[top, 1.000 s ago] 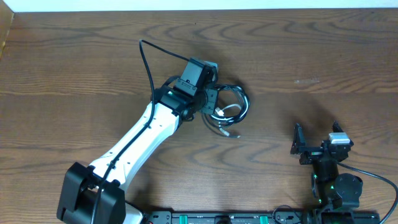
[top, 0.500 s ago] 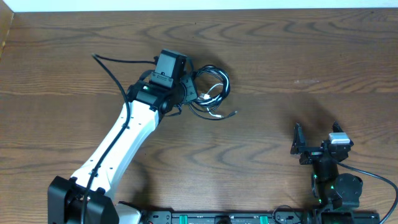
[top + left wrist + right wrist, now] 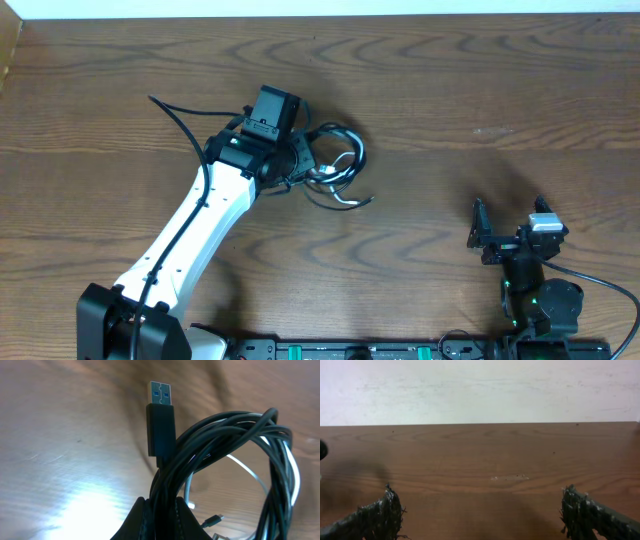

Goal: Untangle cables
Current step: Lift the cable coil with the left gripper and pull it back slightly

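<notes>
The cables (image 3: 338, 170) form one tangled coil of black cords with a white one, held up right of centre-left above the wooden table. My left gripper (image 3: 298, 165) is shut on the coil's left side. In the left wrist view the black strands (image 3: 225, 455) rise from between my closed jaws, a black USB plug (image 3: 160, 420) sticks up, and a white cord (image 3: 295, 467) and small plug ends (image 3: 212, 521) show behind. My right gripper (image 3: 508, 228) stands open near the front right, far from the cables; its fingertips (image 3: 382, 510) frame bare wood.
The left arm's own thick black cable (image 3: 185, 125) arcs over the table to the left of the wrist. The table's back edge (image 3: 320, 14) meets a white wall. Arm bases sit along the front edge (image 3: 350, 350).
My left arm swung left and slightly back, carrying the coil with it above the table. Since half a second ago the coil has shifted a little and one loose end now trails right. The right arm stayed still.
</notes>
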`<action>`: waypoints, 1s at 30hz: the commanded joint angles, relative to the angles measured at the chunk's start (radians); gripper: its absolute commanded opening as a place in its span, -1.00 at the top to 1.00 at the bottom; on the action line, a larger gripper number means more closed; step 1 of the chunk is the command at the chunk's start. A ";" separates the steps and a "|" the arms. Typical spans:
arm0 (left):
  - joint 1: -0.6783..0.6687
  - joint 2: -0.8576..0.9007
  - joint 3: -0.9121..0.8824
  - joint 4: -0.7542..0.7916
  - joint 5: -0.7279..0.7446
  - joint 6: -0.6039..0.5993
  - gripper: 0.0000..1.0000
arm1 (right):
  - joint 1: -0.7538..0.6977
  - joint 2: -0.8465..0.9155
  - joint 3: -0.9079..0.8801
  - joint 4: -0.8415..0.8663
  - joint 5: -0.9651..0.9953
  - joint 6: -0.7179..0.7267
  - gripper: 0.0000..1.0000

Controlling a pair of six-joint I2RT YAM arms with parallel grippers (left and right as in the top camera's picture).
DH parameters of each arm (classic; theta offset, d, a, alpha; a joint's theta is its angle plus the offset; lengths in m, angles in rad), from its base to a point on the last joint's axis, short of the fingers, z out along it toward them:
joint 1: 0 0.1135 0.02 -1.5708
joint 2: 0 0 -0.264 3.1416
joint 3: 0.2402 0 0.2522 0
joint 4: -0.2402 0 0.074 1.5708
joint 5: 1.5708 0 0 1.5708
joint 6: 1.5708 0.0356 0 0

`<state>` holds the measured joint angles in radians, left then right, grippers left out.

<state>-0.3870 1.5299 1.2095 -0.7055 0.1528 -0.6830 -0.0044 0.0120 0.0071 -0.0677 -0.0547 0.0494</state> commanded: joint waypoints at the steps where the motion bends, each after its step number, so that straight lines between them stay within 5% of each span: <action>1: -0.002 -0.014 -0.007 0.060 0.110 -0.013 0.85 | 0.006 -0.003 -0.002 -0.004 0.003 0.013 -0.99; 8: -0.027 -0.014 -0.007 -0.076 0.121 -0.343 0.84 | 0.006 -0.003 -0.002 -0.004 0.003 0.013 -0.98; 17: -0.056 -0.014 -0.008 -0.201 0.053 -0.332 0.84 | 0.006 -0.003 -0.002 -0.004 0.003 0.013 -0.98; 30: -0.055 -0.015 -0.008 -0.081 -0.086 -0.336 0.87 | 0.006 -0.003 -0.002 -0.004 0.003 0.013 -0.98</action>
<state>-0.4423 1.5295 1.2049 -0.8093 0.0944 -1.0065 -0.0044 0.0120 0.0071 -0.0677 -0.0547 0.0494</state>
